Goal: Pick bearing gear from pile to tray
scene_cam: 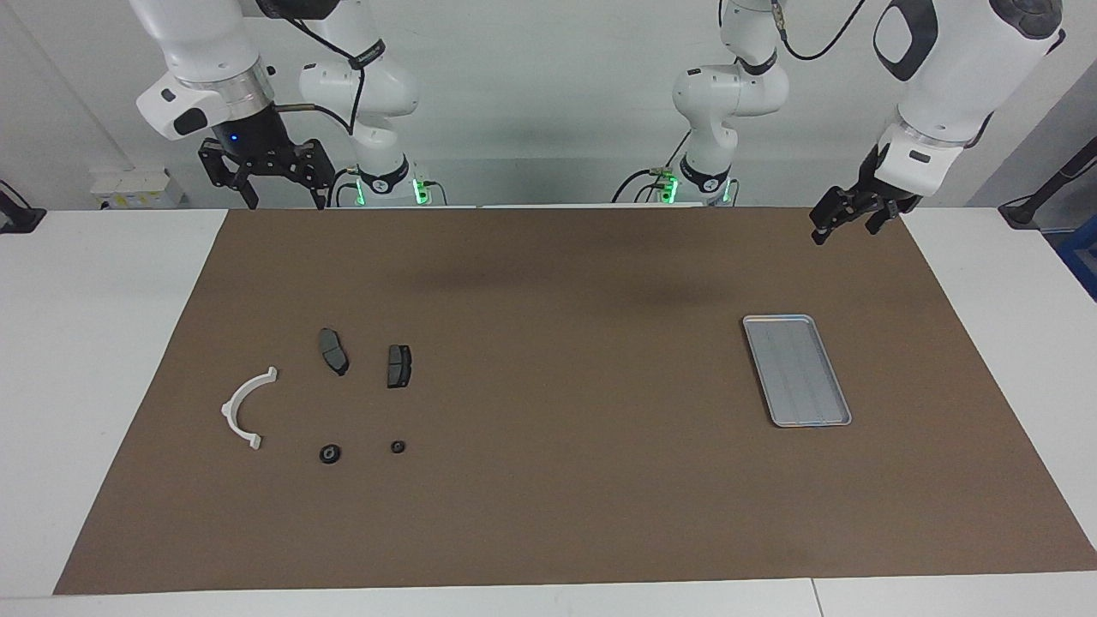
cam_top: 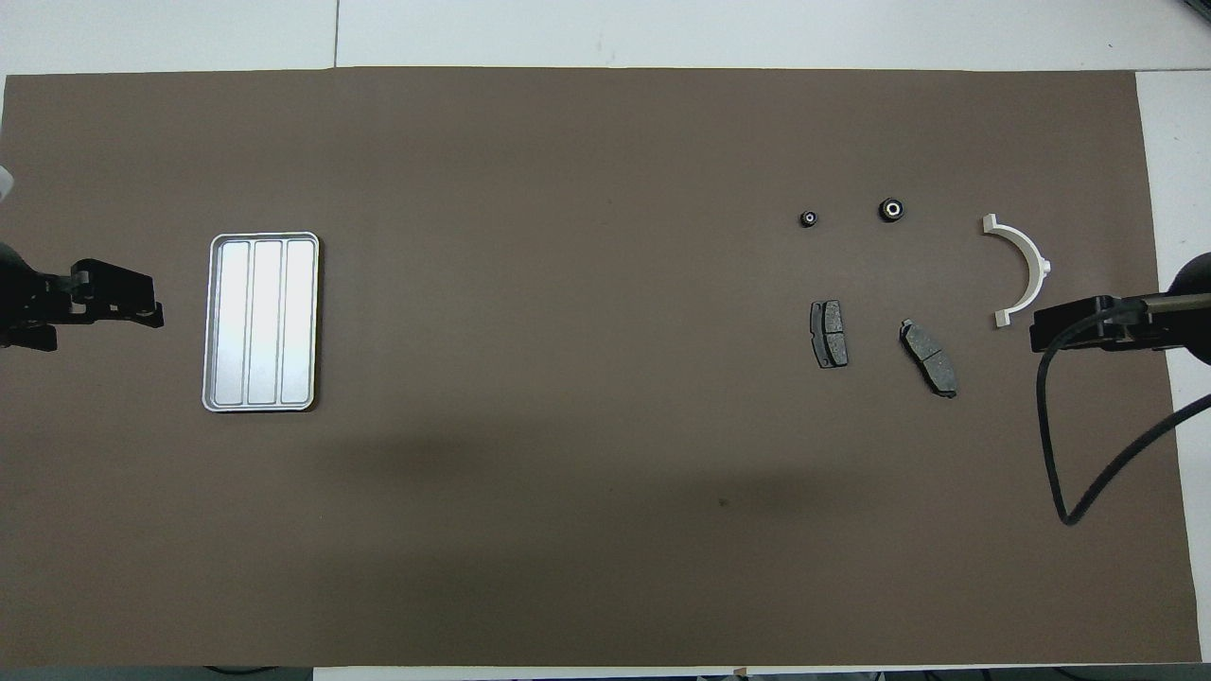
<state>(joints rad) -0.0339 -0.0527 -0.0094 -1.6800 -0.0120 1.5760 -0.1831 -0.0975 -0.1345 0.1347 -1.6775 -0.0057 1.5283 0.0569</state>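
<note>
**Bearing gears lying out past the right gripper, none in the tray yet**

We are looking for the bearing gear among the pile, and we are finding two candidates: a larger black round piece [scene_cam: 330, 453] and a smaller black round piece [scene_cam: 398, 446], lying side by side and apart from each other. Both are round, so we are reading no long axis on them; a grasp could come from any angle.

The relation that matters: both pieces are sitting on the mat at the right arm's end of the table, farther out from the robots than where the right gripper [scene_cam: 266, 176] is hanging, with the two brake pads [scene_cam: 333, 350] [scene_cam: 398, 366] lying between. The right gripper is raised over the mat's right-hand end, fingers spread, holding nothing. We are judging it the nearer hand by a wide margin.

The left gripper [scene_cam: 853, 216] is waiting over the mat's edge at its own end, fingers spread and empty. The tray [scene_cam: 836, 422] is lying near it, with nothing in it.

Counting: two black round pieces, two brake pads, one white half-ring bracket [scene_cam: 243, 409], one tray.

We are judging the next move to be a reach outward and down past the pads
</note>
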